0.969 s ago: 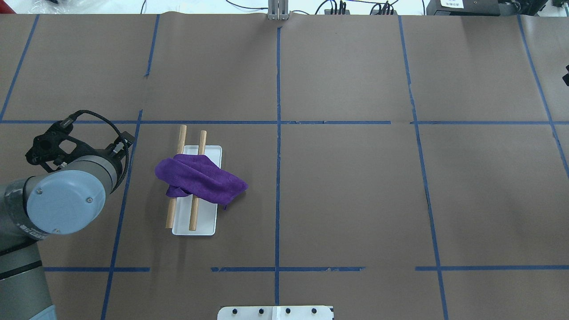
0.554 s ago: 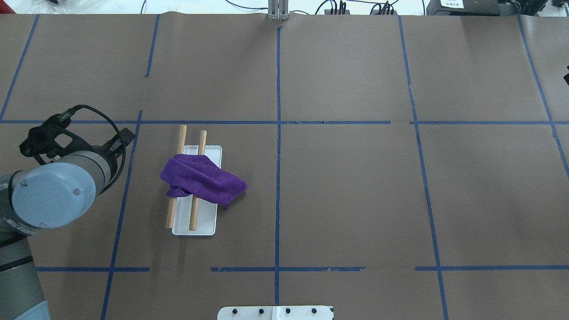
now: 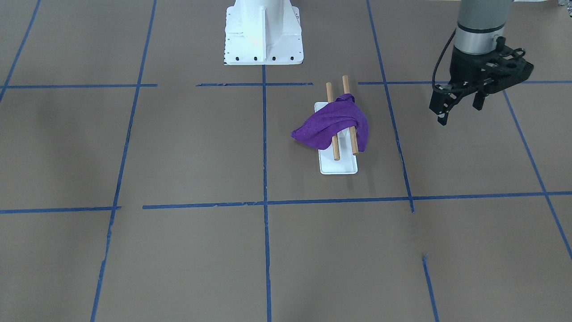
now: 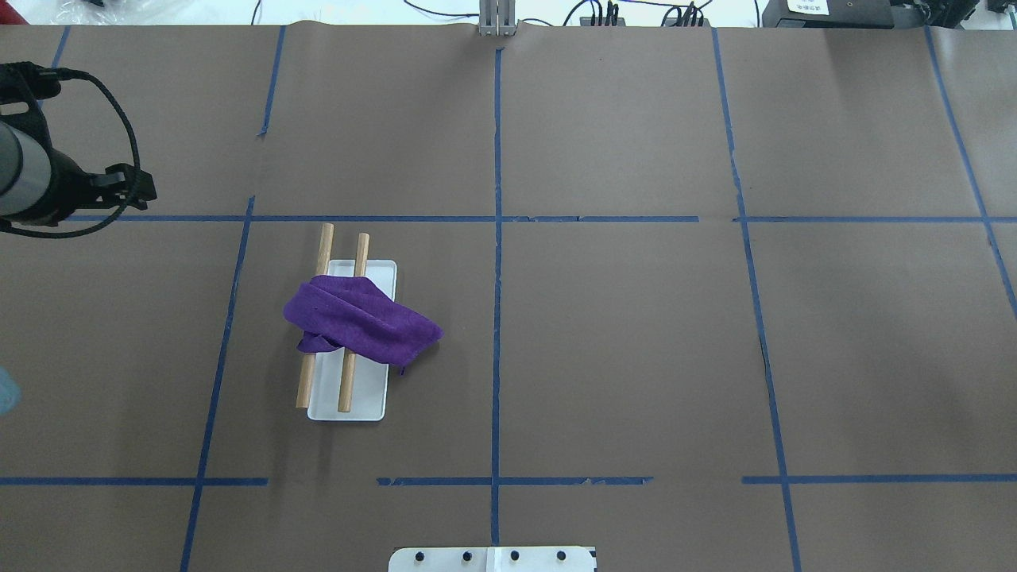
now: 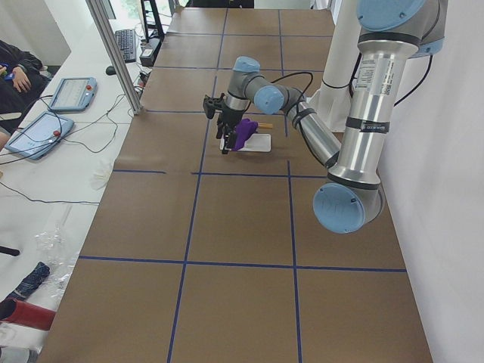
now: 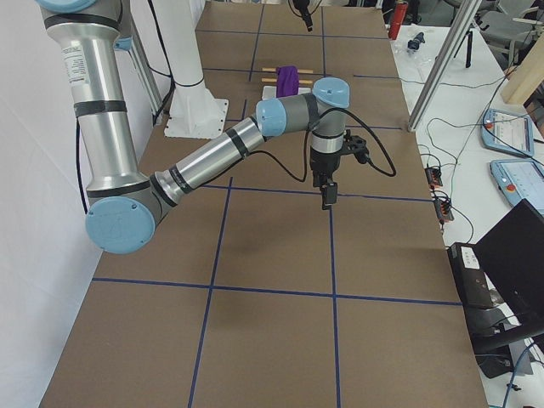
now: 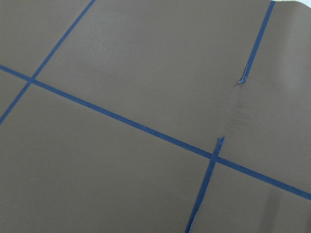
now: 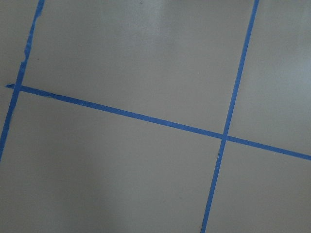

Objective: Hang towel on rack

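hovering left gripper (image 3: 460, 112), jaws apart, empty, towel (image 3: 330, 123) draped across rack (image 3: 338, 166)

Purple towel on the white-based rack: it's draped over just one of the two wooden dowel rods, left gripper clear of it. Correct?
Not quite. The purple towel lies across both wooden dowel rods of the white-based rack, as the overhead exterior view shows. The left gripper is indeed clear of it, off to the side.

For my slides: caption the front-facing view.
Purple towel draped over both rods of the rack; left claw hovers apart, holding nothing.
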### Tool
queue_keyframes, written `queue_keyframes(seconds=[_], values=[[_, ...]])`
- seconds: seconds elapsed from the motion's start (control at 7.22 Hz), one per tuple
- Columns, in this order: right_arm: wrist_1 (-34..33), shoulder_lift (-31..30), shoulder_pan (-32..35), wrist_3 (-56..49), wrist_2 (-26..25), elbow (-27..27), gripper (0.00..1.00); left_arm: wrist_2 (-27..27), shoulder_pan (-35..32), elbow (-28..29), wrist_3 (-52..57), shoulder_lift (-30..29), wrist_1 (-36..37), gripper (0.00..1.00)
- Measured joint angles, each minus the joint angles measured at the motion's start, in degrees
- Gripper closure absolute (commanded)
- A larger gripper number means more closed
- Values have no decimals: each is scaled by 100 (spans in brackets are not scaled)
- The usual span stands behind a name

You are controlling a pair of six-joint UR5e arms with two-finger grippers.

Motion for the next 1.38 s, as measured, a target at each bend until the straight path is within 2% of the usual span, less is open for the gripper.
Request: queue_keyframes(seconds=[0.14,0.42,0.69,0.97,1.38], values=[[5,-100,160,-101,212,-61,0,-494,-509,195,957,16,-7,0],[47,-191,717,-715,806,-569,0,-1355,-1534,745,2929,102,-11,0],[536,-354,1261,-1326,1129,-1374,0,-1729,-2435,1436,4814,299,-18,0],[1426,-735,1525,-1508,1222,-2025,0,-1804,-3085,2010,5938,482,-66,0],[1769,-984,1592,-1509,1563,-2377,0,-2353,-3917,2827,6647,620,-137,0]])
